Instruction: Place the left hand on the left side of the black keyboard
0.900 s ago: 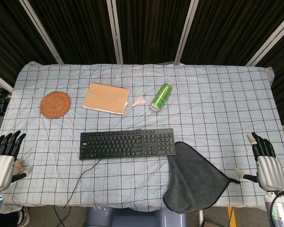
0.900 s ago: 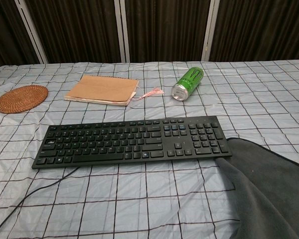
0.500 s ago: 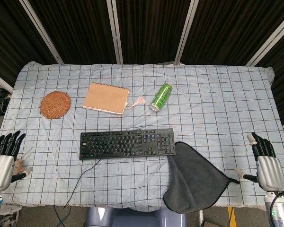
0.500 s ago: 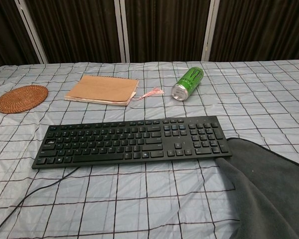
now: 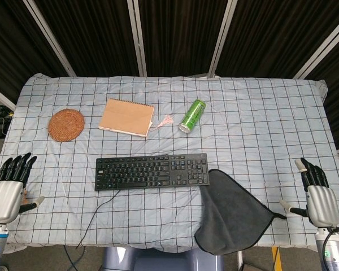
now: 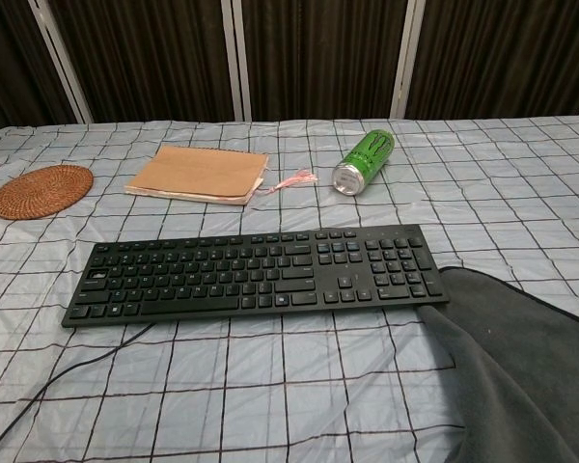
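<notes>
The black keyboard (image 5: 151,171) lies across the middle of the checked tablecloth, also seen close in the chest view (image 6: 256,272), with its cable running off the front left. My left hand (image 5: 8,189) hovers at the table's front left corner, well left of the keyboard, fingers straight and apart, holding nothing. My right hand (image 5: 318,193) stays at the front right corner, fingers extended and empty. Neither hand shows in the chest view.
A dark grey cloth (image 5: 233,213) lies just right of the keyboard, draping over the front edge. Behind the keyboard are a brown notebook (image 5: 126,117), a green can (image 5: 192,116) on its side and a woven coaster (image 5: 66,125).
My left hand has shifted slightly to the right and up, toward the table. The right hand and the objects have not moved.
</notes>
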`<state>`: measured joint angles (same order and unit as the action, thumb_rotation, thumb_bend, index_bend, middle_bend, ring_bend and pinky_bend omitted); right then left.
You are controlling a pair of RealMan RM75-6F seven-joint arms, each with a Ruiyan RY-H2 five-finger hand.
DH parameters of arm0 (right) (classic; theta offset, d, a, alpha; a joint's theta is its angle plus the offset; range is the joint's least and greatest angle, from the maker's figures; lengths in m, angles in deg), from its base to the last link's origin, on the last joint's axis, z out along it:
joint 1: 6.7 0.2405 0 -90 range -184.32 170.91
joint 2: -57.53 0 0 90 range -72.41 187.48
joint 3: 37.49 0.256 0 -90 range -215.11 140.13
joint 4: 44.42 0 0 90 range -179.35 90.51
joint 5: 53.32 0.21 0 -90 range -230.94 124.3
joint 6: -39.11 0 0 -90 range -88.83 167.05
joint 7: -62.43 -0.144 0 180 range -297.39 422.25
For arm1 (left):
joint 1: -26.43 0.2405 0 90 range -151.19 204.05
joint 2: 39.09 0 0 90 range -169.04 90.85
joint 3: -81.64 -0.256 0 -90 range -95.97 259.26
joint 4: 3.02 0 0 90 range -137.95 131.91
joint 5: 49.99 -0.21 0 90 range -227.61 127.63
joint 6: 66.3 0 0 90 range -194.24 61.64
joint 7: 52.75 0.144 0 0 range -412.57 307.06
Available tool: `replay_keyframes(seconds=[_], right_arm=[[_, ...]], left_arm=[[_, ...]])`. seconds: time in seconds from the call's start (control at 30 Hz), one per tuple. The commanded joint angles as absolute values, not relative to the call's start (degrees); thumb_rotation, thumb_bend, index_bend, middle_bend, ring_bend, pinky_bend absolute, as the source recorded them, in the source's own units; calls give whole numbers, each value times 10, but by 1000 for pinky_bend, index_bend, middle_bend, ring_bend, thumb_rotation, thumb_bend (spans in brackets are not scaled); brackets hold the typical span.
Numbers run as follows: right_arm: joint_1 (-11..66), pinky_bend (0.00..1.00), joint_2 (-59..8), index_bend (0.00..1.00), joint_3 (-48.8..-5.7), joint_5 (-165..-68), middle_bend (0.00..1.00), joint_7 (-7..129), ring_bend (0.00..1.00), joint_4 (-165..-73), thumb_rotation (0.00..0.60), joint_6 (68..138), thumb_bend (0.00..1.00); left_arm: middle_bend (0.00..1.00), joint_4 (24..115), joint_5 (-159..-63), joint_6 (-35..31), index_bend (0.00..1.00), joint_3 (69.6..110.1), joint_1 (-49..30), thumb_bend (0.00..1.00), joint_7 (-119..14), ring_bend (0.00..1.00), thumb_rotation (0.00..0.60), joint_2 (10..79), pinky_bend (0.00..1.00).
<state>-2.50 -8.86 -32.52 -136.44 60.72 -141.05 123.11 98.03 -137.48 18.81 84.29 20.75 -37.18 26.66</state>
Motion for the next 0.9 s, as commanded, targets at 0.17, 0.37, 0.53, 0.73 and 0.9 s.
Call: replay_keyframes(seconds=[0.17, 0.37, 0.53, 0.73, 0.9], right_arm=[[-25, 0, -84, 0, -326, -1360, 0, 600, 0, -1415, 600, 1225, 82], [-25, 0, -82, 0, -324, -1353, 0, 595, 0, -1419, 600, 1222, 82], [-25, 0, -80, 0, -322, -1349, 0, 589, 0, -1420, 600, 1220, 83], [-25, 0, -79, 0, -322, -1347, 0, 585, 0, -1420, 600, 1219, 83], [-25, 0, -77, 0, -321, -1343, 0, 580, 0, -1421, 600, 1216, 82]], left_arm=[[614, 1082, -1284, 65, 0, 884, 133, 434, -326, 550, 600, 238, 415], [797, 1123, -1098, -76, 0, 927, 19, 592, -232, 702, 600, 225, 506], [818, 1130, -947, -134, 0, 928, -72, 661, -139, 725, 600, 225, 521], [824, 1121, -741, -169, 0, 916, -197, 696, -70, 728, 600, 234, 525], [823, 1109, -678, -170, 0, 902, -251, 705, -48, 728, 600, 255, 525]])
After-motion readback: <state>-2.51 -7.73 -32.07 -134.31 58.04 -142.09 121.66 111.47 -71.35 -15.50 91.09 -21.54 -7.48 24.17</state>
